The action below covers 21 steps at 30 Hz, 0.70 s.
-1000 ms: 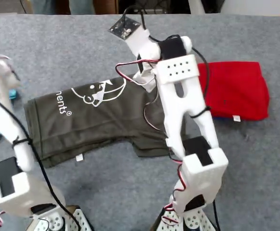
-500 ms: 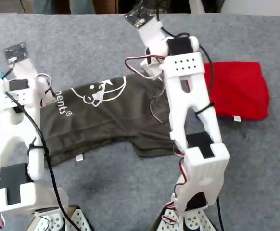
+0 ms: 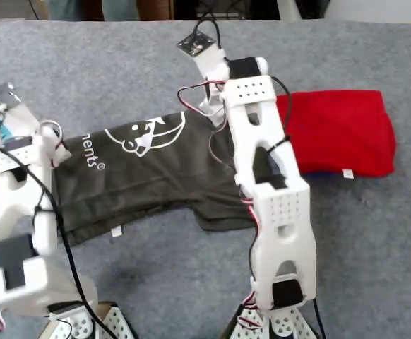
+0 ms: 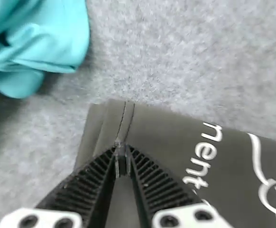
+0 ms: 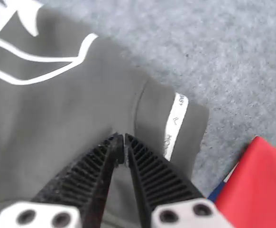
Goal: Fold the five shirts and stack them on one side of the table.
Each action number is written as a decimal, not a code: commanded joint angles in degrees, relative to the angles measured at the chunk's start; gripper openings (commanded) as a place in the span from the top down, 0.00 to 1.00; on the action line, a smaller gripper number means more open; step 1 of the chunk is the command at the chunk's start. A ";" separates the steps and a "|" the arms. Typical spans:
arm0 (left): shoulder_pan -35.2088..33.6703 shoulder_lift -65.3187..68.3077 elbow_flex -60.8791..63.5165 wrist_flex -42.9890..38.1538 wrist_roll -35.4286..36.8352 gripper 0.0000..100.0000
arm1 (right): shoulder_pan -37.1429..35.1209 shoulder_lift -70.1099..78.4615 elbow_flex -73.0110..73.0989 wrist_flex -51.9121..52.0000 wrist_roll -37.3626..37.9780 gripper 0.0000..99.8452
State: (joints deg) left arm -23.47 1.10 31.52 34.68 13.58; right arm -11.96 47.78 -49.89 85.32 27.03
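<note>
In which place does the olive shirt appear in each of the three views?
High view: olive shirt, across the middle of the picture.
Left wrist view: olive shirt corner, near teal cloth.
Right wrist view: olive shirt's labelled end, near red shirt.
Shared landmark: its white print.

Bright, even light from above — soft shadows lie on the grey table beside the teal shirt.

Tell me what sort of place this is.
Probably a robotics test bench: grey felt-covered table, two small white arms at its edge, a dark olive shirt and a folded red shirt laid out.
</note>
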 commanded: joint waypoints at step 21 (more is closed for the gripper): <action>0.84 17.58 -23.16 18.11 -5.98 0.97 | 4.75 18.86 -45.93 16.18 6.51 0.99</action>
State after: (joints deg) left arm -23.03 22.02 6.37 54.90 8.22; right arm -6.95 68.97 -91.82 100.44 32.57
